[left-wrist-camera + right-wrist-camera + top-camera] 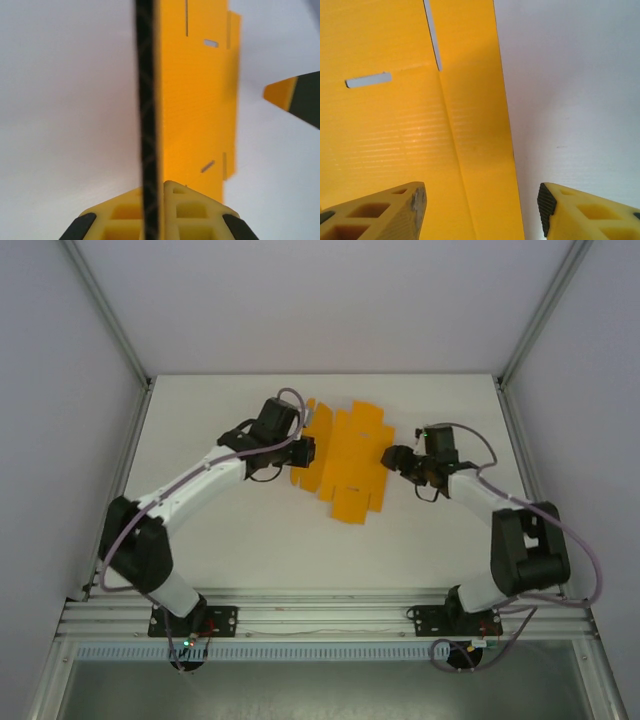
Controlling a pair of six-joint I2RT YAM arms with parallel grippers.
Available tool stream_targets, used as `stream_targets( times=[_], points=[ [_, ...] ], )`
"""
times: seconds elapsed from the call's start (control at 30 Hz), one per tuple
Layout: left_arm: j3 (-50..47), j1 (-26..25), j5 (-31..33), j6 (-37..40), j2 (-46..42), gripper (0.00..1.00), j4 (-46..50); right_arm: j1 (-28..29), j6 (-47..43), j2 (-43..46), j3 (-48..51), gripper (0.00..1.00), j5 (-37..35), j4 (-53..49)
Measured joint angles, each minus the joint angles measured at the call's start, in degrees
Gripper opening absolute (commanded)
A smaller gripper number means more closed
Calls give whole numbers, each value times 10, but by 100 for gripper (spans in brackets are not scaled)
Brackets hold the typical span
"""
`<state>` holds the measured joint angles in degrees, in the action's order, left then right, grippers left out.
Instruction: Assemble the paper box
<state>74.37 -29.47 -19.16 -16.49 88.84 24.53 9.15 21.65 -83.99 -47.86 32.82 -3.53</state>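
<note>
The paper box (350, 462) is not a box at all yet: it is a flat orange die-cut sheet held up above the middle of the white table (240, 540), flaps and notches spread out, between the two arms.

The left gripper (303, 452) is at the sheet's left side. In its wrist view the two yellow fingers (187, 210) are pressed together around a thin dark strip that runs straight up between them – this looks like the card seen edge-on – so the left gripper (152, 192) is clamped on that edge of the paper box (195, 100), the rest of the sheet stretching away to the right with its little slots showing.

The right gripper (393, 457) sits at the sheet's right edge. Its jaws stand wide apart (nothing between the pads is gripped): one fingertip (415, 200) hangs over the orange card (390, 130), the other over bare table (570, 100), the card's straight edge running between them.
</note>
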Motion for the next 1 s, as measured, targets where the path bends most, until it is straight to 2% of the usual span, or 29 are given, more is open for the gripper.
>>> stream_targets(
  times=[0.13, 0.37, 0.5, 0.7, 0.83, 1.0],
  points=[
    [-19, 0, -40, 14, -66, 0, -60, -19, -25, 76, 7, 52, 28, 0],
    [-125, 17, -97, 8, -198, 0, -207, -48, -35, 180, 51, 62, 101, 57],
    [-177, 46, -150, -34, -243, 0, -283, -56, -35, 187, 55, 64, 140, 84],
    [-223, 78, -225, -110, -261, 0, -381, -57, -38, 187, 31, 64, 185, 101],
    [-230, 78, -250, -137, -265, 0, -409, -57, -38, 184, 11, 63, 209, 118],
    [-237, 79, -258, -156, -276, 0, -424, -58, -33, 166, -17, 56, 234, 132]
  ],
)
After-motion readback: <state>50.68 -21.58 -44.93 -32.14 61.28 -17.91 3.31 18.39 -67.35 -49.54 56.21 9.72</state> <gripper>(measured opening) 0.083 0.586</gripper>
